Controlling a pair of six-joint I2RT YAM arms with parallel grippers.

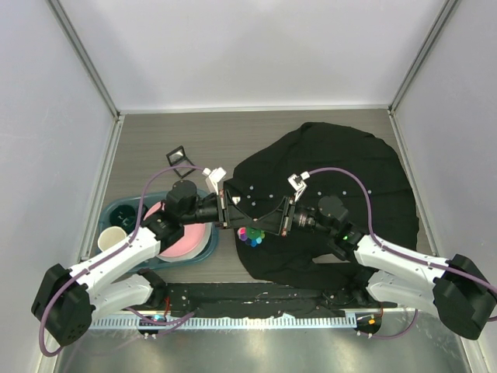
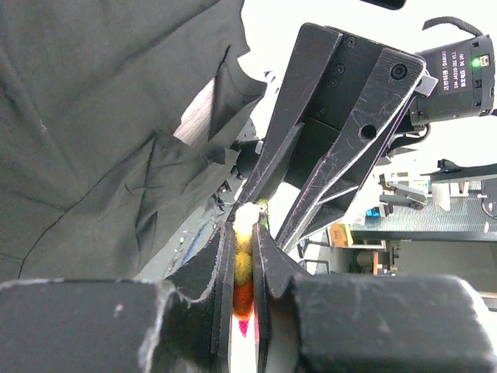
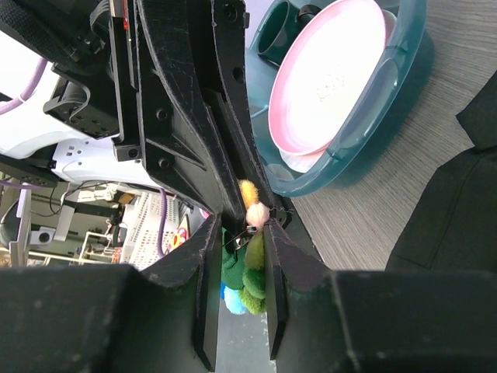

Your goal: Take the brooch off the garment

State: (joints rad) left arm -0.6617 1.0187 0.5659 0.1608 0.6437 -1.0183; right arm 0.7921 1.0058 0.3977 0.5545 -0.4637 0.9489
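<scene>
Wooden tabletop point(image 1: 155, 140), multicoloured fuzzy brooch point(image 1: 250, 235)

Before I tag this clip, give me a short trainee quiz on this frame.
1. True or false: only the left gripper clamps the brooch.
2. What lies in the teal basin? A) pink plate B) scissors C) sponge
3. Fill in: in the top view, the basin sits ___ of the garment.
Key: 1 false, the right gripper clamps it too; 2 A; 3 left.
</scene>
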